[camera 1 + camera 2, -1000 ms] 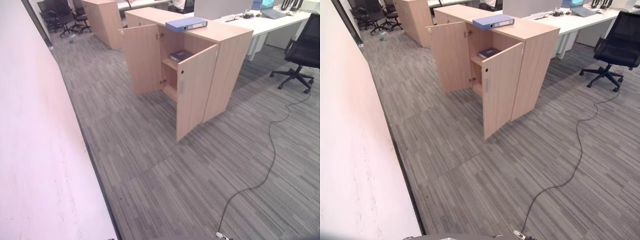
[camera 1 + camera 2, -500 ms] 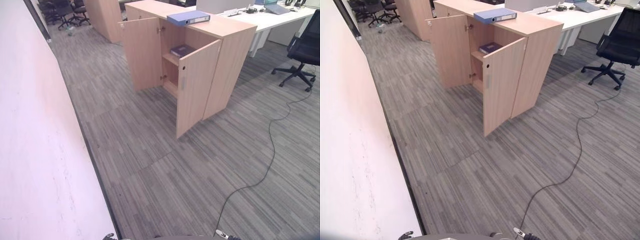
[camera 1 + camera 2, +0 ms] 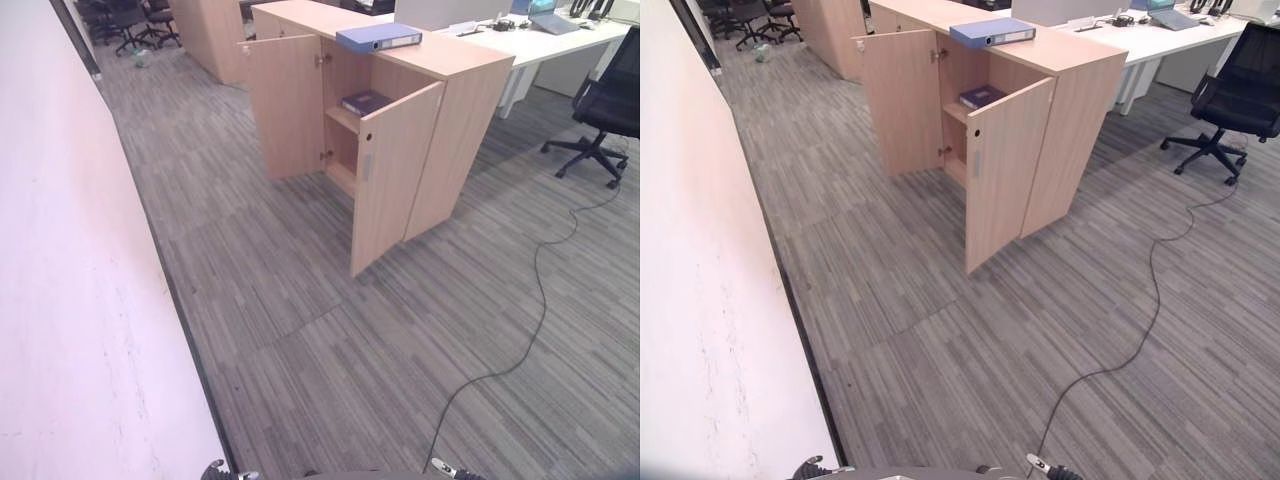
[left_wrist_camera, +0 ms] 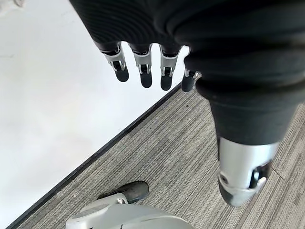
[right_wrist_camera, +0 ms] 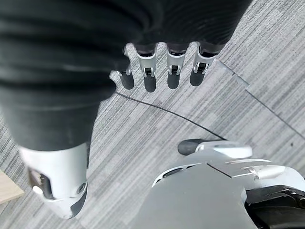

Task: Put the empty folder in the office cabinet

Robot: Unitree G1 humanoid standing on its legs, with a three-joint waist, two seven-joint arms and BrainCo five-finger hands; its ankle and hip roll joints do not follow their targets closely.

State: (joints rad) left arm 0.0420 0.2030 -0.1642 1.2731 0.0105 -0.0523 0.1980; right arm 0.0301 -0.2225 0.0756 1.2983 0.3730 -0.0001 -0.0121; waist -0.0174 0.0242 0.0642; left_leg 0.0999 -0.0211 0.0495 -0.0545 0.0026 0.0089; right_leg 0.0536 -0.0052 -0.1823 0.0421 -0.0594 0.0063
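We see the folder [image 3: 378,38] lying on top of the cabinet [image 3: 465,130]; both doors [image 3: 392,175] open, a book [image 3: 365,102] on its shelf; chair [image 3: 608,105] and desk [image 3: 540,40] beyond; left hand [image 4: 147,71] and right hand [image 5: 162,71] relaxed, empty, over carpet.

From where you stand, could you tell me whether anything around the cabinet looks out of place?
Only one thing: the blue folder lies flat on top of the cabinet rather than inside it. Both doors stand open, and a dark book rests on the upper shelf. Nothing looks spilled or damaged.
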